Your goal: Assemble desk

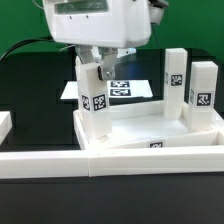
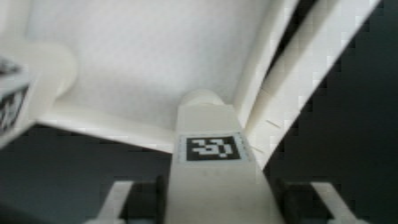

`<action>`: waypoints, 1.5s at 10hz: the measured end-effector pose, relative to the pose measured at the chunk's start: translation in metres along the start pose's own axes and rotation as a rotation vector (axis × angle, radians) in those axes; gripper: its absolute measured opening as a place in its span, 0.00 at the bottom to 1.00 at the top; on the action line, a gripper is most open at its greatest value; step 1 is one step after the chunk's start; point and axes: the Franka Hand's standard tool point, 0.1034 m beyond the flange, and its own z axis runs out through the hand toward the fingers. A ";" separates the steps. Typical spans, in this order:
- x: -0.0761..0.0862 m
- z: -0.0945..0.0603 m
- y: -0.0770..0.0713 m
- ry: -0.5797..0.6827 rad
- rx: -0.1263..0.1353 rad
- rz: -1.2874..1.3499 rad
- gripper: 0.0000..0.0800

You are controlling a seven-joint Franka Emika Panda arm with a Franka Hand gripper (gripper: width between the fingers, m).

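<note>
The white desk top (image 1: 150,128) lies as a tray on the black table. Two white tagged legs (image 1: 177,85) (image 1: 204,92) stand upright in its sockets on the exterior view's right. My gripper (image 1: 97,66) hangs over the tray's near corner on the exterior view's left and is shut on the top of a third white leg (image 1: 96,102), which stands upright with its foot at that corner. In the wrist view this leg (image 2: 214,140) runs down between my fingers (image 2: 125,200) to the tray floor (image 2: 160,60). The gripper (image 2: 217,205) clamps it from both sides.
The marker board (image 1: 122,88) lies flat behind the tray. A long low white border wall (image 1: 110,160) runs along the front. A white block (image 1: 4,124) sits at the exterior view's left edge. In the wrist view a tagged white part (image 2: 15,92) shows at the edge.
</note>
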 end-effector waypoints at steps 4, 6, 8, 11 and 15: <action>-0.003 0.002 -0.001 -0.008 0.021 0.144 0.49; -0.003 0.003 -0.002 0.011 -0.008 -0.142 0.77; -0.008 0.009 0.002 0.003 -0.021 -0.430 0.80; -0.007 0.008 0.001 0.003 -0.020 -0.638 0.81; -0.002 0.009 -0.004 -0.030 -0.063 -1.180 0.81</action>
